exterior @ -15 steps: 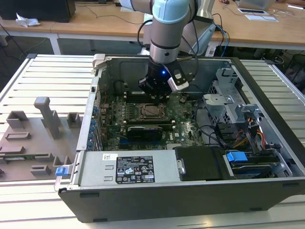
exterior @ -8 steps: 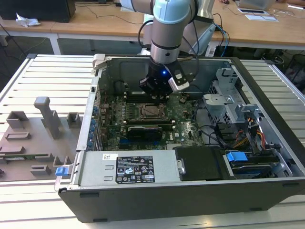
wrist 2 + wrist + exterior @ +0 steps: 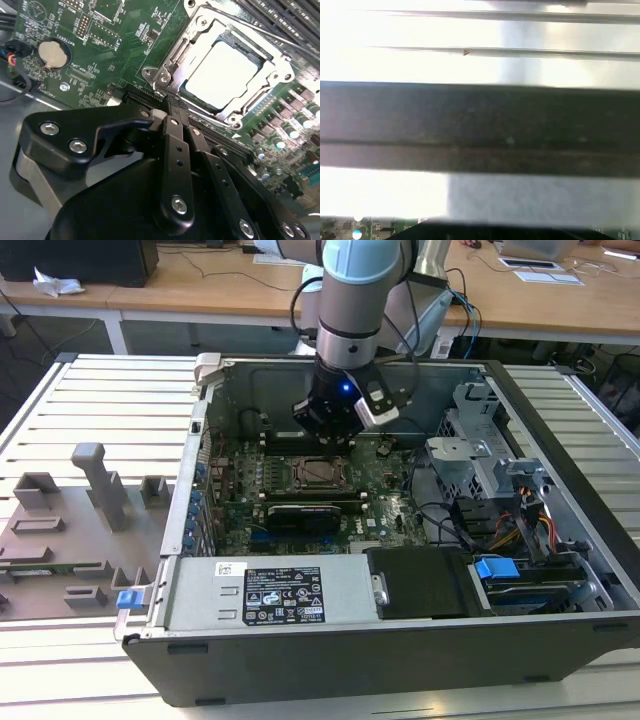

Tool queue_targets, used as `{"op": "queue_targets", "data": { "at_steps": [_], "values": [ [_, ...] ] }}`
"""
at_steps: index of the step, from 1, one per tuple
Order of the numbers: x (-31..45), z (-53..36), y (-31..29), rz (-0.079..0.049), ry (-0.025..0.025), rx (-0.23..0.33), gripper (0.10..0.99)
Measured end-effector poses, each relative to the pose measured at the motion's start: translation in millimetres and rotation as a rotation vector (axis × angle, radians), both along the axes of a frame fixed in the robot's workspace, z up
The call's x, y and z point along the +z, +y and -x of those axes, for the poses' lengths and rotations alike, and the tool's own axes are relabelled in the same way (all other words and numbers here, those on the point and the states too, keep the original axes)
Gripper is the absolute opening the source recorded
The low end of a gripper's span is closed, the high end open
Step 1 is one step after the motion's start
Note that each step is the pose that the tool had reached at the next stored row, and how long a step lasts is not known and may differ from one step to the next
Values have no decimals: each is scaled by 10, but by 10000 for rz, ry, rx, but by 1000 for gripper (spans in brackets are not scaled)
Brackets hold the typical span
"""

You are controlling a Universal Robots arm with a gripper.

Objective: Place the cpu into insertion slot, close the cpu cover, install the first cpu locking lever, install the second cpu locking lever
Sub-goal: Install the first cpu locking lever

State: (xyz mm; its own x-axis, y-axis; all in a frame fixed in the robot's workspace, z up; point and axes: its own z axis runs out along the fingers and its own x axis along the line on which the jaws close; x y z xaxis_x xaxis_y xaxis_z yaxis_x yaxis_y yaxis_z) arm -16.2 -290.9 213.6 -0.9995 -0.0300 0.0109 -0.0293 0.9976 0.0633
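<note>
Pressing together, fingers [image 3: 172, 117] empty, just beside cpu cover [image 3: 200, 45].

Even daylight fills the exterior view, with soft shadows inside the computer case [image 3: 400, 500] and a small blue light glowing on the arm at 12 o'clock. In the second wrist view, glare whitens the cpu [image 3: 227, 75] at 2 o'clock, while the gripper [image 3: 175, 125] sits sharp up close. The first wrist view is overexposed, washed white at 12 and 7 o'clock, and partly out of focus
</note>
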Motion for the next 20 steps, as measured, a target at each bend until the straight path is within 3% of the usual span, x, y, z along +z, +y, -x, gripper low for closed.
{"op": "queue_targets", "data": {
  "at_steps": [4, 10, 17, 20],
  "values": [
    [22, 0, -54, 0, -4, 0, 106],
    [22, 0, -314, 0, -4, 1, 106],
    [22, 1, -432, 0, -4, 1, 106],
    [31, 1, -443, 1, -3, -1, 106]
  ]
}}
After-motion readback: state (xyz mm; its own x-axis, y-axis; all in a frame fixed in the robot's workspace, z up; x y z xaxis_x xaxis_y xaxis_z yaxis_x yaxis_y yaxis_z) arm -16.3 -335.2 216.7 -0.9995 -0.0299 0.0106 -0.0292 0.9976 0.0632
